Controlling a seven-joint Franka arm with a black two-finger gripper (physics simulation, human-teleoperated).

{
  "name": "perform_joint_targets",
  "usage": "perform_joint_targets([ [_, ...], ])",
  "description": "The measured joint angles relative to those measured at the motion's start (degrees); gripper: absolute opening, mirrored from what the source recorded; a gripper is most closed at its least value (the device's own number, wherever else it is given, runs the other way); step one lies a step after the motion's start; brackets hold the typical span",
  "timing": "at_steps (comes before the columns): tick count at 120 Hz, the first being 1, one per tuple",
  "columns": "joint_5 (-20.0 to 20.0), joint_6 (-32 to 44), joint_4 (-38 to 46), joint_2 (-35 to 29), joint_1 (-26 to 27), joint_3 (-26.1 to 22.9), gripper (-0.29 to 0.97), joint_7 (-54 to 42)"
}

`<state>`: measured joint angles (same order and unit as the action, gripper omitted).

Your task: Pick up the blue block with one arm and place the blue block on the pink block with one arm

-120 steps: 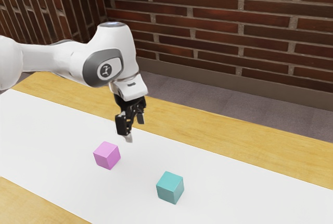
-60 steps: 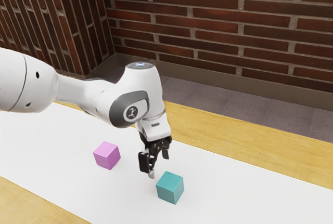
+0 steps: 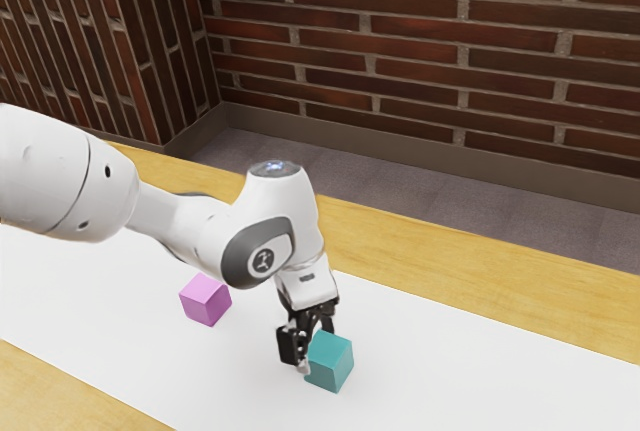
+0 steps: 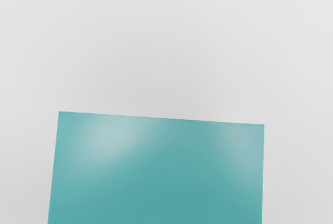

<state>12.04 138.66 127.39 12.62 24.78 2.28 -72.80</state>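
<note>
Blue block [image 3: 333, 364], a matte cube of teal tone: it rests on the white sheet [image 3: 480, 376] at lower centre of the exterior view. Its flat top also shows close under the hand in the wrist view [image 4: 156, 172], with bare white sheet [image 4: 166, 42] beyond it.

Pink block [image 3: 205, 299], a matte cube of light magenta: it rests on the same white sheet toward the exterior view's left, well apart from the blue block and partly behind the arm.

Black two-finger gripper [image 3: 312, 355]: it is lowered onto the blue block and points down. The fingers stand apart. The near finger [image 3: 293, 349] is just beside the cube's left face, and the far one is largely hidden behind the cube. No clamping shows, and the block sits flat on the sheet.

White and grey robot arm [image 3: 180, 219]: it enters from the exterior view's left edge and bends down at the wrist over the blue block.

Wooden table [image 3: 480, 261], light tan: the white sheet covers its middle band.

Red-brown brick wall [image 3: 420, 41]: it runs across the upper part of the frame and down the upper left.

Grey floor [image 3: 450, 191]: it lies between the wall and the table.
</note>
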Motion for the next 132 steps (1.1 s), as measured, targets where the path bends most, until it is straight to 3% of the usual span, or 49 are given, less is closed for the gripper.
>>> perform_joint_targets([
  [21,0.3,2.8,0.1,1.4,0.7,0.0,0.67,-0.3],
  [41,1.0,4.1,0.2,1.8,0.7,0.0,0.44,-0.5],
  [62,1.0,4.8,0.2,1.3,0.7,0.0,0.36,-0.6],
  [91,0.5,3.0,0.2,-5.8,-1.1,0.1,0.37,-1.1],
  [132,-2.5,-9.5,0.2,-16.4,-12.0,0.5,0.37,-2.8],
])
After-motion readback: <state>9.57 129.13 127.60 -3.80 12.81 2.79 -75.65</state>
